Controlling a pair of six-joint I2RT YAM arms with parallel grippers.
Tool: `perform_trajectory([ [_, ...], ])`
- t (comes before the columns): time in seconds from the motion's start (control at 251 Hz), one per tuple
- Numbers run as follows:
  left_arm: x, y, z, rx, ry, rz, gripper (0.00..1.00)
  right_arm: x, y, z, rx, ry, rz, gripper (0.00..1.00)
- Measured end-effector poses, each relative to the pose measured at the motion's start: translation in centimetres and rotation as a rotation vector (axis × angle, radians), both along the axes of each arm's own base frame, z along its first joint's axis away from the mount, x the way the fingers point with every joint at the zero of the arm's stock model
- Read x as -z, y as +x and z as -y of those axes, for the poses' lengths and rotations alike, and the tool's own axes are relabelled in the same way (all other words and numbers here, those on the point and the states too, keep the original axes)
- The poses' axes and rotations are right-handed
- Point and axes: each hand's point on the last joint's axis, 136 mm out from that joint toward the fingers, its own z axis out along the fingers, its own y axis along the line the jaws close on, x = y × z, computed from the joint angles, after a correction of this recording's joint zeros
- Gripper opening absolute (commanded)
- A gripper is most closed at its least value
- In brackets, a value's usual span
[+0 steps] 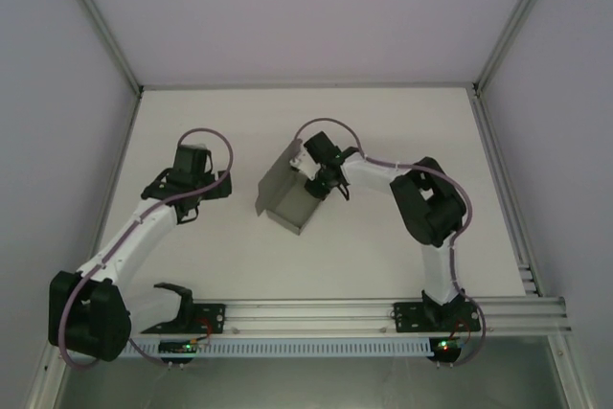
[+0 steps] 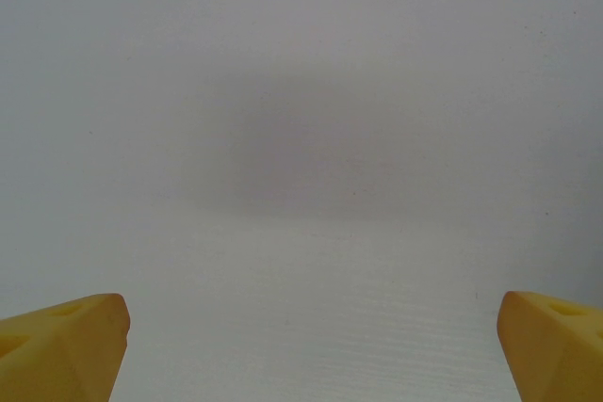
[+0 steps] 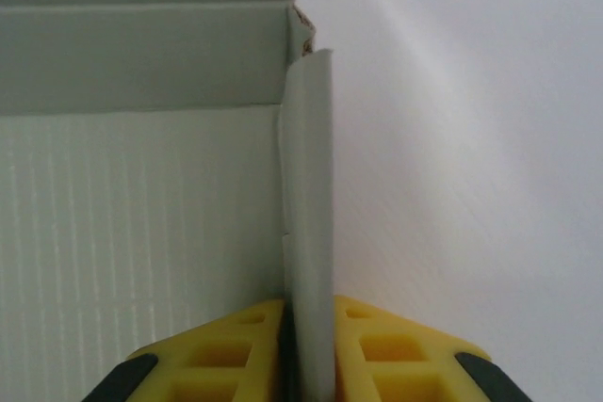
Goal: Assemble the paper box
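Observation:
The paper box (image 1: 284, 194) is grey card, partly folded, standing near the middle of the table with one tall flap raised at its left side. My right gripper (image 1: 321, 184) is at the box's right side, shut on its upright side wall (image 3: 311, 233); the yellow fingers (image 3: 377, 350) press that wall from both sides. The box floor and far wall lie to the left of the held wall in the right wrist view. My left gripper (image 1: 187, 200) hovers over bare table to the left of the box, open, its yellow fingertips (image 2: 66, 345) far apart with nothing between them.
The white table (image 1: 402, 122) is bounded by a metal frame and light walls on three sides. A metal rail (image 1: 316, 318) with both arm bases runs along the near edge. A black bracket (image 1: 177, 296) sits by the left base.

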Motion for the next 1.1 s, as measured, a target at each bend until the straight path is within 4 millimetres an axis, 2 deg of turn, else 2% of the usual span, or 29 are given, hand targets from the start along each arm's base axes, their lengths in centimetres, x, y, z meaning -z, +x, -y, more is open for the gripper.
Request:
perform_trajectory([
  [0.128,-0.1,0.6,0.2,-0.001,-0.002,0.000,1.00,-0.3,-0.7,3.4,0.362,-0.063,-0.017,0.21],
  [0.287,-0.1,1.7,0.7,0.007,-0.011,0.002,1.00,0.2,-4.2,5.0,0.649,-0.106,-0.061,0.30],
  [0.399,-0.1,2.3,1.3,0.025,-0.031,0.001,1.00,0.1,-6.0,4.9,0.737,-0.114,-0.062,0.33],
  [0.519,-0.1,2.5,2.0,0.049,-0.055,0.003,1.00,-0.3,-7.0,4.4,0.789,-0.096,-0.061,0.34],
  [0.79,-0.7,2.8,3.1,0.107,-0.092,0.028,1.00,-0.4,-7.7,4.1,0.875,-0.052,-0.063,0.38],
  [0.878,-1.0,2.7,3.7,0.144,-0.107,0.044,1.00,-1.1,-7.5,4.3,0.881,-0.049,-0.032,0.46],
  [0.986,-1.6,2.4,4.9,0.229,-0.135,0.065,1.00,-3.2,-6.7,4.6,0.858,-0.021,0.032,0.63],
  [1.026,-2.0,2.3,5.5,0.265,-0.147,0.081,1.00,-4.3,-6.3,4.6,0.840,-0.004,0.061,0.71],
  [1.102,-3.0,2.1,7.0,0.344,-0.164,0.118,1.00,-6.8,-5.7,4.6,0.789,0.025,0.117,0.94],
])
